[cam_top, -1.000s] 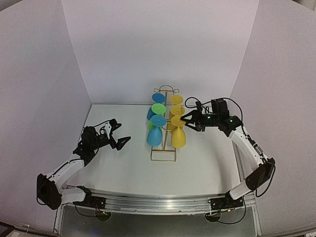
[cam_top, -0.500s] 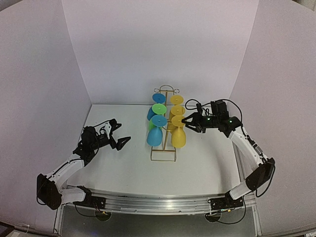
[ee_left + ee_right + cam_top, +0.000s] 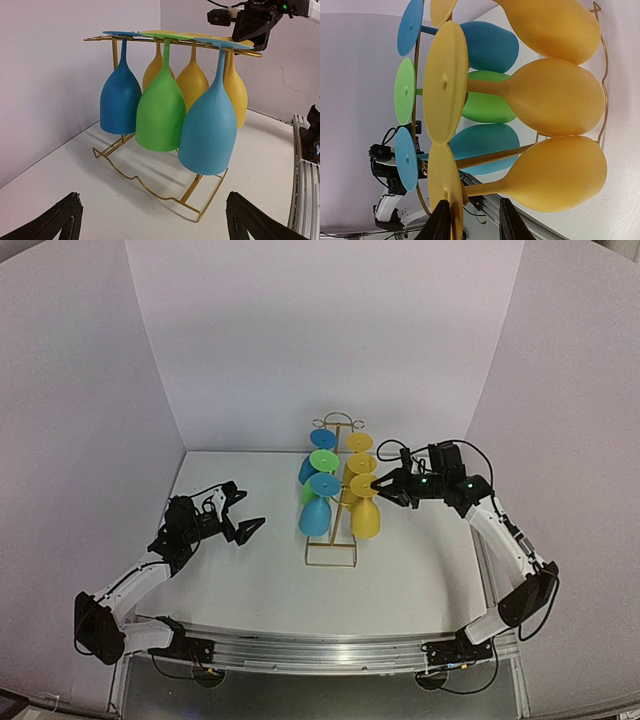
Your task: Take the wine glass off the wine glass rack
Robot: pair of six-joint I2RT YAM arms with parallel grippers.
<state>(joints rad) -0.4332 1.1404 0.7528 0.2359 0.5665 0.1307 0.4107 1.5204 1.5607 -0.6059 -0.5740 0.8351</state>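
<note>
The gold wire wine glass rack (image 3: 330, 558) stands mid-table with glasses hanging upside down: blue, green and light blue on its left side, three yellow on its right. My right gripper (image 3: 378, 483) is open at the foot of the front yellow wine glass (image 3: 365, 520). In the right wrist view its jaws (image 3: 473, 204) straddle that glass's (image 3: 560, 172) foot disc and stem. My left gripper (image 3: 245, 527) is open and empty, left of the rack. In the left wrist view it (image 3: 153, 196) faces the rack (image 3: 150, 187) from a distance.
White walls enclose the table on the left, back and right. A metal rail (image 3: 320, 650) runs along the near edge. The light blue glass (image 3: 209, 130) and green glass (image 3: 160, 112) hang nearest the left gripper.
My right gripper has shifted slightly to the right, and the front glasses have shifted a little with it. The left arm has not moved.
</note>
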